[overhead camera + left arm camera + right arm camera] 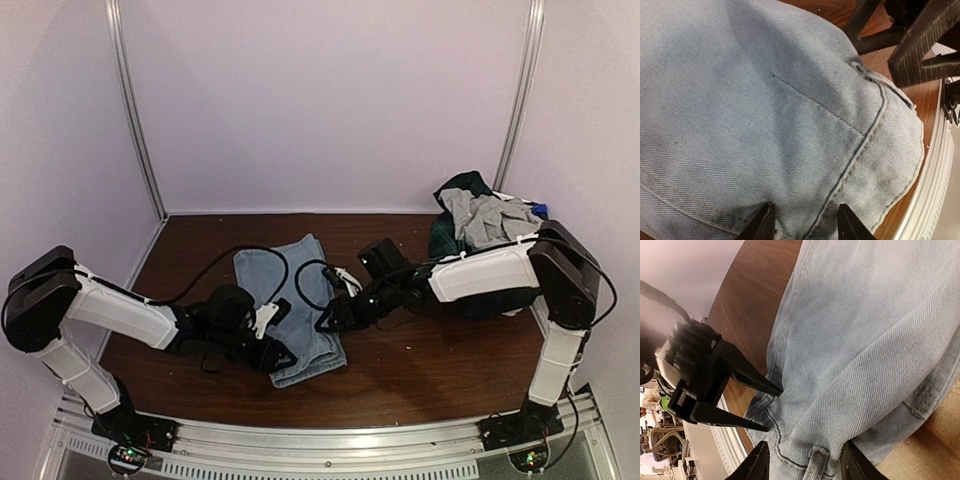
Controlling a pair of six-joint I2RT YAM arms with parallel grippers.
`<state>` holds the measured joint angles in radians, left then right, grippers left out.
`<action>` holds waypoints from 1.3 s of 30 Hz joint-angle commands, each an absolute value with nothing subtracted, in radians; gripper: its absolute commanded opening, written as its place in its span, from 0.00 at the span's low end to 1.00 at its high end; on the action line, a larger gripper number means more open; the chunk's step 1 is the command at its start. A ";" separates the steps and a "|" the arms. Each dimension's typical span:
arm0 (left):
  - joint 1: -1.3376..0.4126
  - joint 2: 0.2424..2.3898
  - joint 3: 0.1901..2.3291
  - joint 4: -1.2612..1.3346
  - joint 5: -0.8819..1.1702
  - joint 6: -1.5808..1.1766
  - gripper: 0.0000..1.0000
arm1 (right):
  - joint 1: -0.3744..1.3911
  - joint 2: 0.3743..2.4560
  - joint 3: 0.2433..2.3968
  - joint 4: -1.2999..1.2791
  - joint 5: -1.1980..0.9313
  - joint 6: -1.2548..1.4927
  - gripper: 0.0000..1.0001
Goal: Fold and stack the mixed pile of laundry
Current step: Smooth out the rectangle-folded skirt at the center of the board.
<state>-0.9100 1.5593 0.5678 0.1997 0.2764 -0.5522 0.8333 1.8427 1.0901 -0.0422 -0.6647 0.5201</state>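
Light blue jeans [292,300] lie folded on the brown table, left of centre. My left gripper [283,348] is at their near end. In the left wrist view its fingers [762,225] are open either side of a bulge of denim [790,125] beside a seam. My right gripper [328,318] reaches in from the right. In the right wrist view it [805,452] stands open, jaws either side of the waistband and a belt loop [815,460]. The left gripper [772,410] shows there too, tips at the jeans' edge. The mixed laundry pile [480,215], plaid, grey and white, sits at the back right.
White walls and metal posts [135,110] close in the table [420,360] at the back and sides. A metal rail [350,440] runs along the near edge, close to the jeans' end. Black cables [240,255] loop over the denim.
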 commanded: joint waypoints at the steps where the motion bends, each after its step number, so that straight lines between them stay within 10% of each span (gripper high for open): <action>1: -0.912 1.591 0.551 0.084 0.236 -0.559 0.46 | 0.835 1.864 1.160 0.025 -0.668 0.540 0.49; 20: -0.910 1.509 0.552 0.008 0.165 -0.567 0.48 | 0.825 2.034 1.030 0.171 -0.723 0.578 0.27; 39: -0.903 1.229 0.612 -0.104 0.073 -0.358 0.66 | 0.875 1.912 0.958 0.284 -0.751 0.659 0.25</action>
